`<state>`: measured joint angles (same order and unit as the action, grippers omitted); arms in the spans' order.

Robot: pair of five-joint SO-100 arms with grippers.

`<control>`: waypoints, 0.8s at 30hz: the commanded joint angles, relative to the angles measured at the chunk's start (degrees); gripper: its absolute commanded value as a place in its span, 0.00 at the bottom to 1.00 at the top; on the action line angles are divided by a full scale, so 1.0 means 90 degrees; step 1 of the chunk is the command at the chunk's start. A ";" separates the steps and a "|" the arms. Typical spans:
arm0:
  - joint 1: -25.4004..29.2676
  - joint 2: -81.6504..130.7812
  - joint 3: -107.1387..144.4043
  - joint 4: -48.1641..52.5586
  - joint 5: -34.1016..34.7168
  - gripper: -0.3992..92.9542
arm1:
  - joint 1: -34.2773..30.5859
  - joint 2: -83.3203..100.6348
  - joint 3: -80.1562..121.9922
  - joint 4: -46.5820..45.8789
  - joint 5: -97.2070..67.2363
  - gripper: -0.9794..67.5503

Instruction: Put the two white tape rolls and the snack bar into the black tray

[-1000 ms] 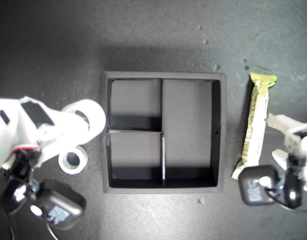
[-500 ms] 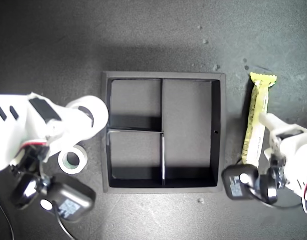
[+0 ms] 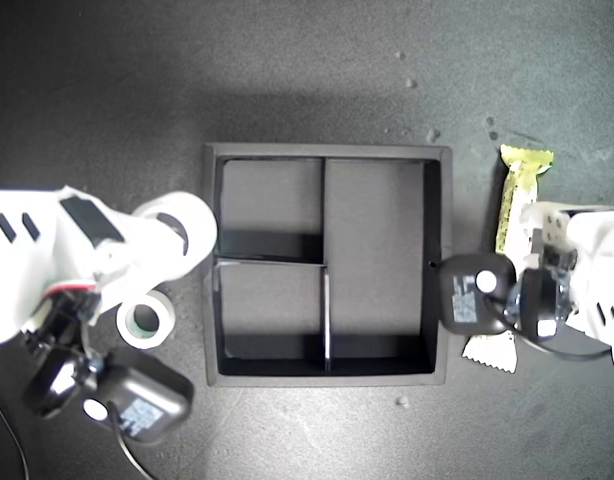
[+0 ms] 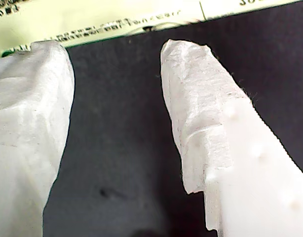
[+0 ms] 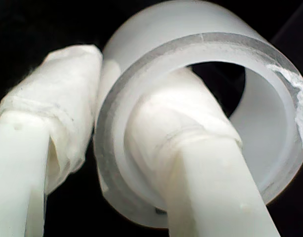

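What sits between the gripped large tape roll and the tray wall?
Nothing: in the exterior view not even bare table separates the large tape roll from the black tray.

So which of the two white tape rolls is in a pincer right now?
The larger tape roll, beside the black tray: my second pincer has one finger through its hole. The smaller tape roll, with the greenish core, lies free.

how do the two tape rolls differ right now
The big roll is gripped by my second tool, one finger through its hole; the small roll lies flat and free on the table. The small roll has a greenish core; the big roll's is white. Both are white rings outside the tray.
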<state>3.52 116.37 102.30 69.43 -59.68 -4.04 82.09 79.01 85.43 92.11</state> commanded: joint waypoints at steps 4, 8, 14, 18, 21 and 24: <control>0.0039 0.0088 -0.0342 0.0029 -0.0010 0.00 | 0.0010 0.0117 -0.0137 0.0928 0.0645 0.16; 0.0039 -0.0049 -0.0420 0.0010 0.0029 0.00 | 0.0078 0.0078 -0.0098 0.0742 0.0898 0.17; 0.0068 -0.0137 -0.0508 0.0010 0.0039 0.00 | 0.0117 0.0049 -0.0117 -0.0225 -0.1416 0.22; 0.0068 -0.0098 -0.0430 0.0010 0.0049 0.00 | -0.0059 0.0049 -0.0098 -0.0313 -0.3037 0.31; 0.0068 -0.0107 -0.0410 0.0010 0.0039 0.00 | -0.0195 0.0049 -0.0098 -0.0303 -0.3857 0.43; 0.0068 -0.0166 -0.0420 0.0010 0.0049 0.00 | -0.0391 0.0049 -0.0098 -0.0254 -0.4561 0.47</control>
<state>3.60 114.70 101.43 69.43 -59.68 -6.24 82.09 79.10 83.14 57.13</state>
